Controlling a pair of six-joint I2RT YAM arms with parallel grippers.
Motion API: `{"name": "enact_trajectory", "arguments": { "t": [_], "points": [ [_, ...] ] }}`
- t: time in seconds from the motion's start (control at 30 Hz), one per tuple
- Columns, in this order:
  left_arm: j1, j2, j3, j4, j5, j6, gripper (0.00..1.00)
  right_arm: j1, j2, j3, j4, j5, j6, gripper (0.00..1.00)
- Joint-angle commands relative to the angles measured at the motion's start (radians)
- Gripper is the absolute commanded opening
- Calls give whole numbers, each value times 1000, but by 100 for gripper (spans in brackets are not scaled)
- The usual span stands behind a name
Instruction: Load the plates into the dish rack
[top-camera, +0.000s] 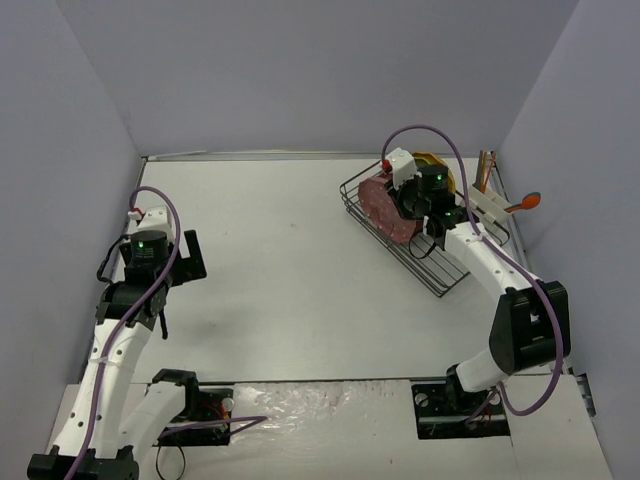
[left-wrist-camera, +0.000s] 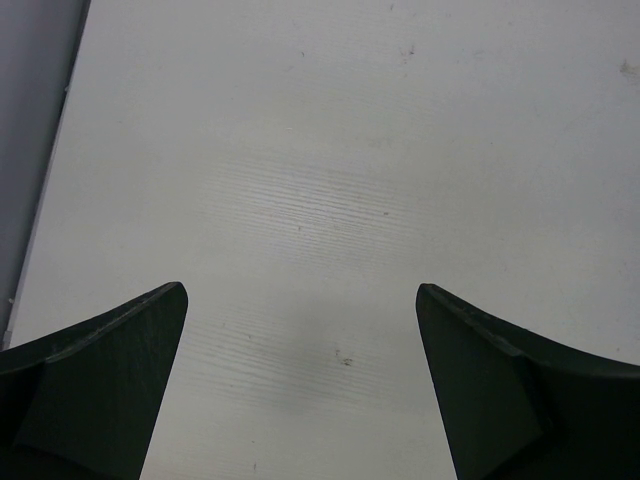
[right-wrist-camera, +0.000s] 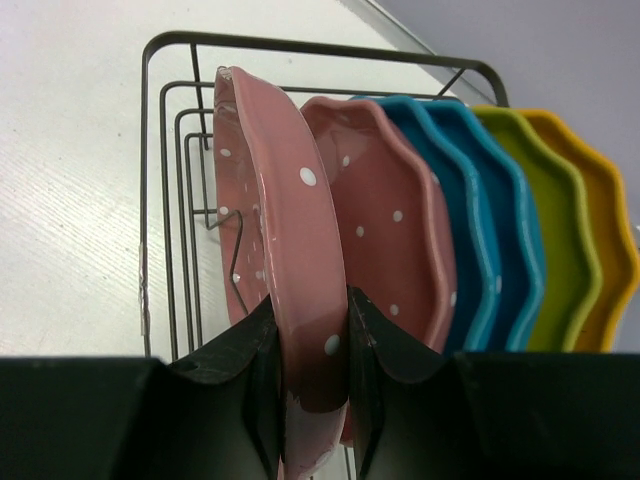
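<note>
the right tool (right-wrist-camera: 312, 325) is pinching the rim of a pink plate (right-wrist-camera: 275, 190) with white dots. the plate is standing on its edge inside the dish rack (right-wrist-camera: 300, 43), at the end of the row, next to the rack's end wall. i cannot tell if it is sitting all the way down in its wire slot.

the plate is looking hard and shiny, so it is probably slippery, and it could be chipping or breaking if it falls. it is small, so i am guessing it is light. the wavy rim is the best place for holding it, with one finger on each face.

the rack is also holding a second pink plate (right-wrist-camera: 390, 230), two blue plates (right-wrist-camera: 500, 230), a yellow-green plate (right-wrist-camera: 555, 230) and an orange plate (right-wrist-camera: 605, 240), all standing side by side.

the left tool (left-wrist-camera: 300, 300) is spread wide, holding nothing, hanging over the bare surface (left-wrist-camera: 350, 150), well apart from the rack.
</note>
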Motion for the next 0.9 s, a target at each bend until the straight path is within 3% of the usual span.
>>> {"name": "enact_trajectory", "arguments": {
  "t": [0.0, 0.27, 0.4, 0.67, 0.87],
  "points": [
    [4, -18, 19, 48, -21, 18, 97, 30, -23, -16, 190, -10, 42, 7],
    [5, -23, 18, 47, -25, 18, 97, 35, -23, -45, 235, 0, 85, 44],
    [4, -28, 18, 46, -29, 18, 97, 35, -57, -44, 233, 2, 111, 69],
    [4, -41, 31, 45, -25, 14, 97, 33, -264, -44, 181, 174, 305, 93],
    [4, -70, 93, 9, -38, 9, 97, 34, -533, -71, 55, 405, 512, 100]
  ]
}}
